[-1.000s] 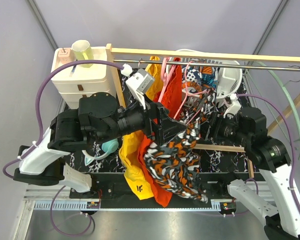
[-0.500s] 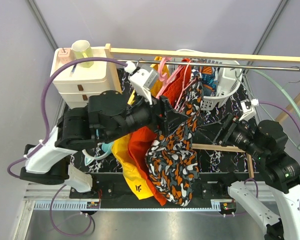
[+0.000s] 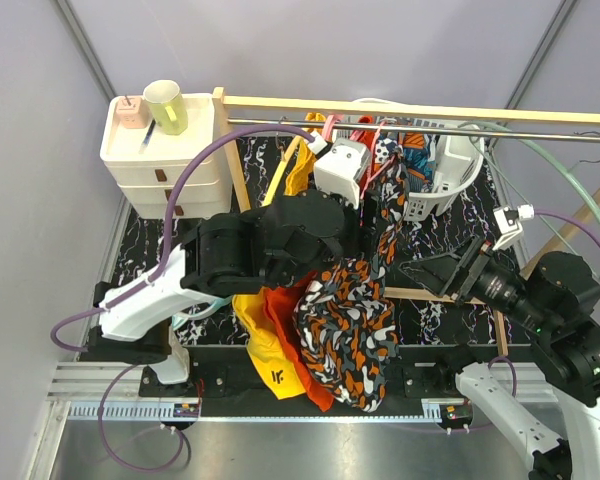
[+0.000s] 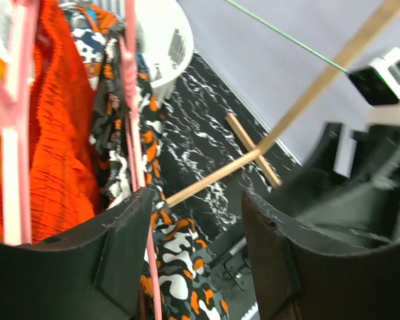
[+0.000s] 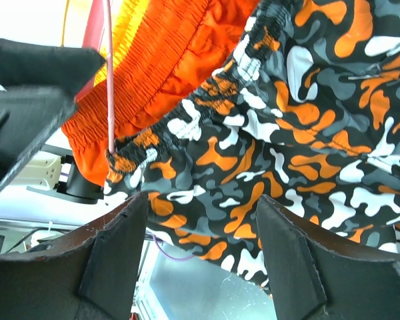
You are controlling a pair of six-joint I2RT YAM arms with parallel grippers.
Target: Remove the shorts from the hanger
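The dark grey shorts [image 3: 346, 330] with orange and white blotches hang from a pink hanger [image 3: 383, 165] on the rail, beside plain orange-red shorts [image 3: 285, 300] and yellow shorts [image 3: 260, 335]. Blue-patterned fabric [image 3: 417, 150] lies in the basket behind. My left gripper [image 4: 200, 247] is open beside the hanger. The pink hanger rod [image 4: 131, 133] runs along its left finger's inner edge, and the patterned shorts [image 4: 170, 267] hang in the gap below. My right gripper [image 3: 422, 272] is open to the right of the shorts. In its wrist view the right gripper [image 5: 203, 247] faces the patterned shorts [image 5: 300, 127] and holds nothing.
A white basket [image 3: 458, 170] stands at the back under the metal rail [image 3: 520, 132] and wooden frame [image 3: 430, 109]. White drawers [image 3: 160, 160] with a green cup [image 3: 167, 105] sit at the back left. A green hanger [image 3: 572, 205] hangs at the right. A wooden base bar [image 3: 450, 296] lies under the right gripper.
My left arm has swung down and right to the hanger and its jaws have narrowed. My right arm has drawn back to the right. The patterned shorts now hang straighter.
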